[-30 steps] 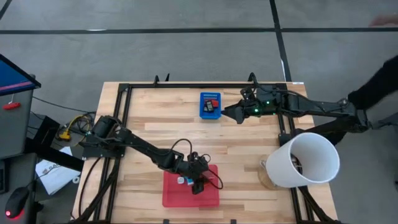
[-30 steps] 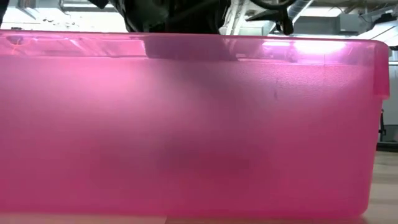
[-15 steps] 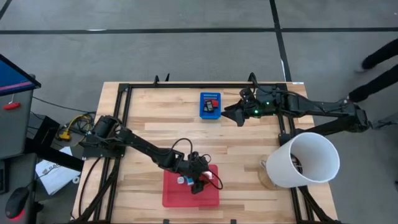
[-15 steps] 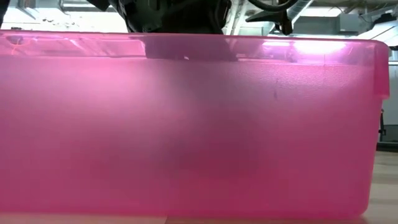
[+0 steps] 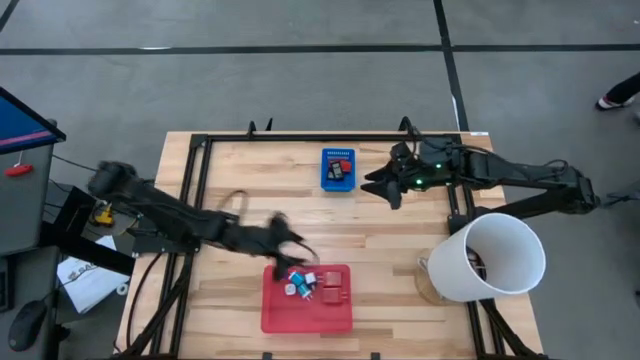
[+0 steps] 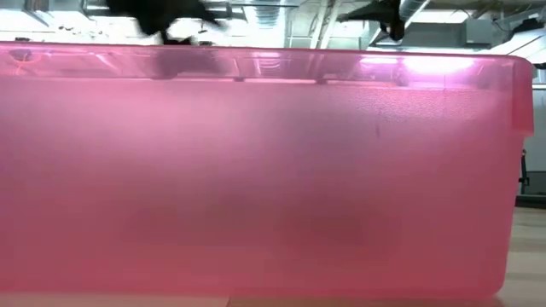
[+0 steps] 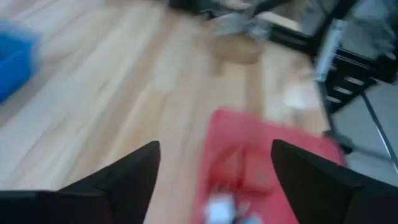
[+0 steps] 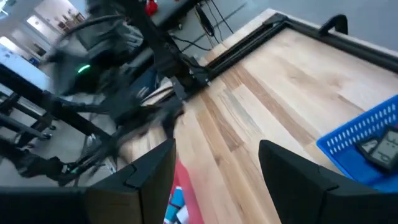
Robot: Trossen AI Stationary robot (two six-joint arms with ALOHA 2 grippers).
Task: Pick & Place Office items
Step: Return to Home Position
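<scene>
Flat tray (image 5: 300,315) at lower centre, office items (image 5: 303,284) in it, perforated bin (image 5: 338,185) at upper centre, large tub (image 5: 497,255) at lower right

No text, label, brand, number or sign can be read anywhere.

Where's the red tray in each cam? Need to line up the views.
High: red tray low in the picture, at the middle of the table's lower edge.
Low: its pink wall fills almost the whole picture.
Left wrist: close ahead, blurred.
Right wrist: only a red sliver, low and left of centre.
Landmark: blue bin, also in the left wrist and right wrist views, hidden in the low view.
</scene>
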